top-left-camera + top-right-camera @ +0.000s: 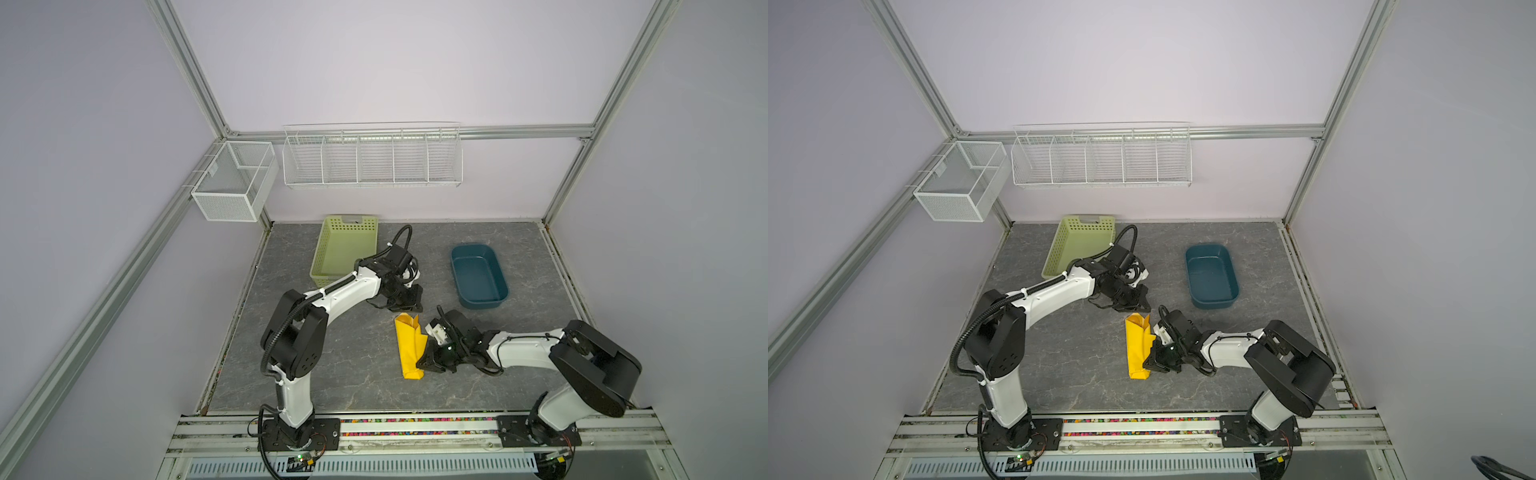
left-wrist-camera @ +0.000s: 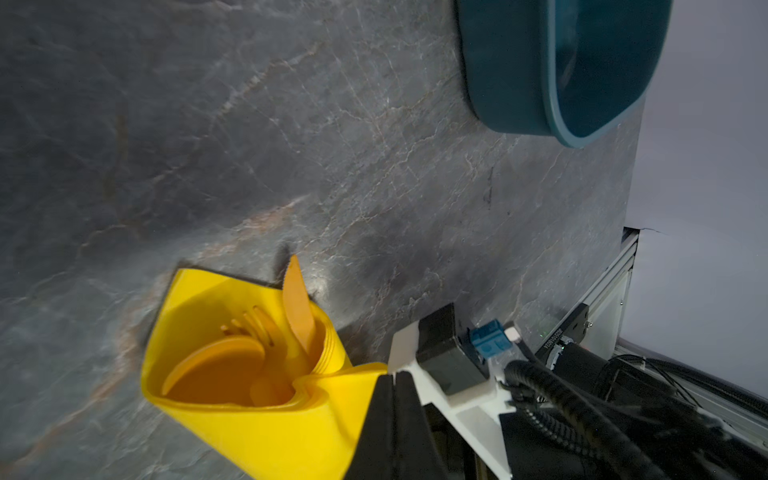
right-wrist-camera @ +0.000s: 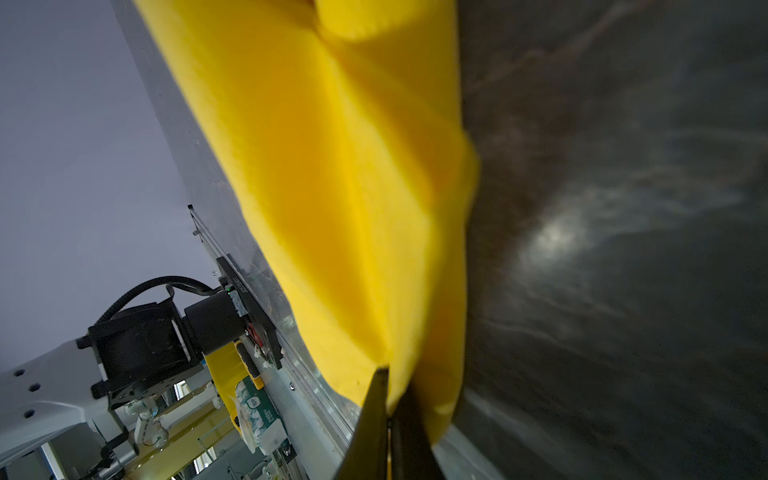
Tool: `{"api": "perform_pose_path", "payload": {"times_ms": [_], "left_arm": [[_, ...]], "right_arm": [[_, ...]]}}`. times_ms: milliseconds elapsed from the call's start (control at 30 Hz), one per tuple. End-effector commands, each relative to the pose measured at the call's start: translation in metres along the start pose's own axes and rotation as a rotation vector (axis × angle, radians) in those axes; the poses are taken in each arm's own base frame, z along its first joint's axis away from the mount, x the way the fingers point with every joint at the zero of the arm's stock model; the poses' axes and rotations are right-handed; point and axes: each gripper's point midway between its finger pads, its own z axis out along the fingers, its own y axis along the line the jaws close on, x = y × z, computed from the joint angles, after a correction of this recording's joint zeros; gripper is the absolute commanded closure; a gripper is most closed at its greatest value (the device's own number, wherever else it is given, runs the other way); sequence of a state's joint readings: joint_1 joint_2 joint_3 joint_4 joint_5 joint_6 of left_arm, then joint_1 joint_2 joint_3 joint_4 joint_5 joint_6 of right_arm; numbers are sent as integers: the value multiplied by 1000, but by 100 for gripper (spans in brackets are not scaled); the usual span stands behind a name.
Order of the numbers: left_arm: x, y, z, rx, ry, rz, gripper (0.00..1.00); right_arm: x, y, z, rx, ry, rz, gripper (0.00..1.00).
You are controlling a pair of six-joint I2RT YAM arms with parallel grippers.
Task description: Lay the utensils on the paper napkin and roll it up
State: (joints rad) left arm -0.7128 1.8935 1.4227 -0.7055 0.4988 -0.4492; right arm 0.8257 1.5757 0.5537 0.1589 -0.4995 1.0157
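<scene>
The yellow paper napkin [image 1: 409,349] [image 1: 1137,349] lies on the table as a loose roll, running from far to near. Its far end is open in the left wrist view, where the paper napkin [image 2: 270,436] surrounds the orange-brown utensils [image 2: 296,303]: a knife blade sticking out, fork tines and a round spoon bowl. My left gripper [image 1: 409,307] [image 2: 395,374] is shut just beyond that far end, with a napkin flap touching its tip and nothing seen between the fingers. My right gripper [image 1: 422,365] [image 3: 388,374] is shut on the napkin's [image 3: 332,166] outer edge near the roll's near end.
A green perforated basket [image 1: 345,249] [image 1: 1077,245] stands at the back left. A dark blue tub [image 1: 478,276] [image 2: 519,83] sits at the back right. White wire racks [image 1: 372,158] and a mesh box [image 1: 232,183] hang on the walls.
</scene>
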Motion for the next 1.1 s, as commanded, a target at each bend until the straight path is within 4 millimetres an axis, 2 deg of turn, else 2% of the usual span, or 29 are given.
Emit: {"api": "perform_pose_path", "payload": {"times_ms": [0, 200, 533, 800, 1067], "left_arm": [[22, 7, 18, -35, 113, 11, 100], [32, 15, 40, -53, 170, 2, 100], [43, 48, 56, -166, 219, -1, 100], [48, 70, 61, -249, 230, 8, 100], [47, 73, 61, -258, 218, 11, 100]], "right_arm": [[10, -15, 2, 60, 43, 11, 93], [10, -16, 0, 69, 37, 10, 93], [9, -13, -6, 74, 25, 3, 93], [6, 7, -27, 101, -14, -39, 93], [10, -3, -40, 177, -26, -14, 93]]}}
